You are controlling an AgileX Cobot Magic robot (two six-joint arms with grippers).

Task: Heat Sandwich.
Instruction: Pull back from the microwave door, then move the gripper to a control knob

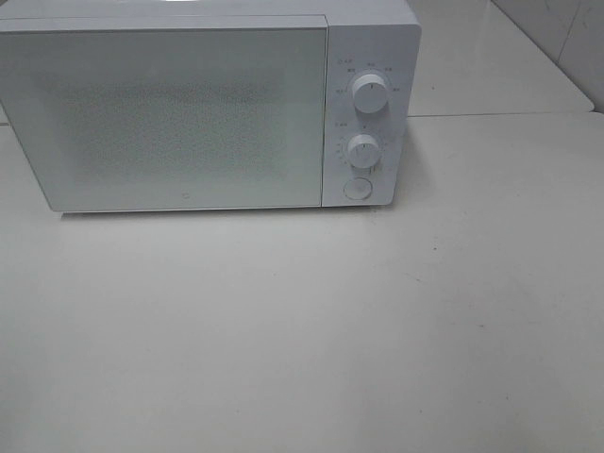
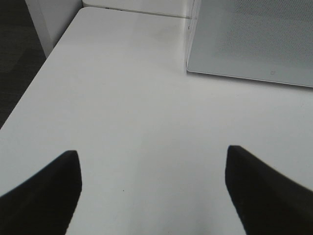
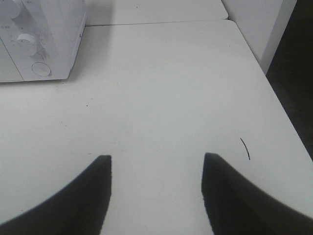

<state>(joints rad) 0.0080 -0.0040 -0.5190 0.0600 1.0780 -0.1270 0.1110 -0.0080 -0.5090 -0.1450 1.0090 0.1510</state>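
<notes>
The sandwich is out of view in all three frames. A white microwave (image 1: 208, 104) stands at the back of the white table with its door shut; two knobs (image 1: 369, 92) and a round button (image 1: 357, 189) sit on its right panel. Neither arm shows in the high view. In the left wrist view my left gripper (image 2: 152, 169) hovers open over bare table, short of the microwave's door corner (image 2: 249, 39). In the right wrist view my right gripper (image 3: 156, 171) is open over bare table, and the microwave's control panel (image 3: 34, 39) lies well ahead of it and to one side.
The white table (image 1: 302, 330) spreads in front of the microwave. Its left edge (image 2: 29, 93) drops to dark floor in the left wrist view, its right edge (image 3: 274, 88) likewise in the right wrist view. A small dark curved mark (image 3: 245, 148) lies on the table near the right gripper.
</notes>
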